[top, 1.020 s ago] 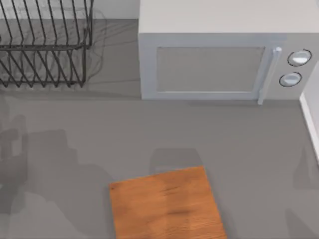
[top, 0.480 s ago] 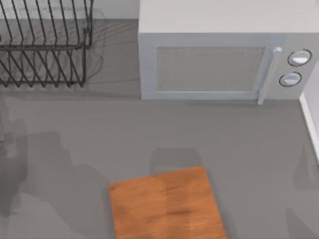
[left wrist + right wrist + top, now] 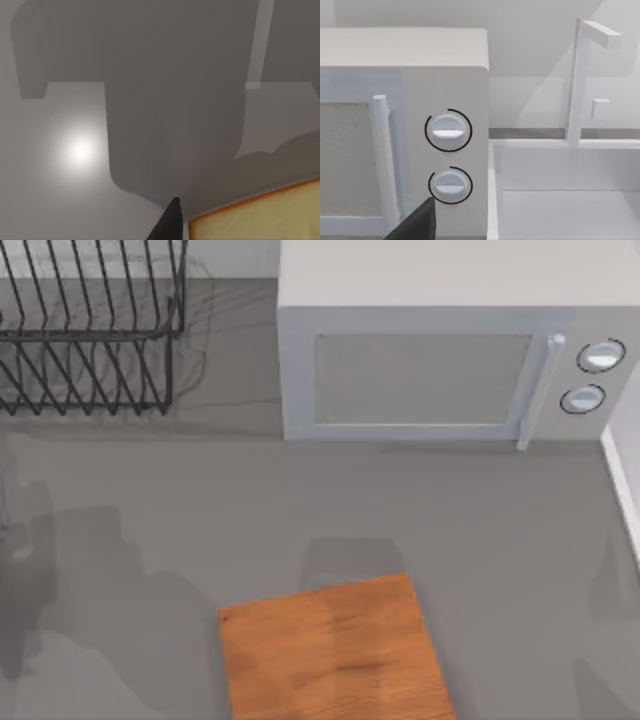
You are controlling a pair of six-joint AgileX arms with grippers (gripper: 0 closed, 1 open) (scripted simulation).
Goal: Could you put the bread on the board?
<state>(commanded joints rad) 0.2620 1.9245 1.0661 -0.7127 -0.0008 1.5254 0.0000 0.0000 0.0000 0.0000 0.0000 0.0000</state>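
Pale yellow bread with a brown crust is lying just beside the left claw (image 3: 167, 225); claw opening cannot be told.

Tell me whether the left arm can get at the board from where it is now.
Probably yes. In the left wrist view the bread lies just beside the dark claw tip, with bare counter between. From above, the board sits unobstructed, well clear of the microwave and the rack.

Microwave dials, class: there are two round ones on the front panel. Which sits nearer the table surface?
The lower dial, directly beneath the upper dial, to the right of the microwave door handle, sits nearer the table.
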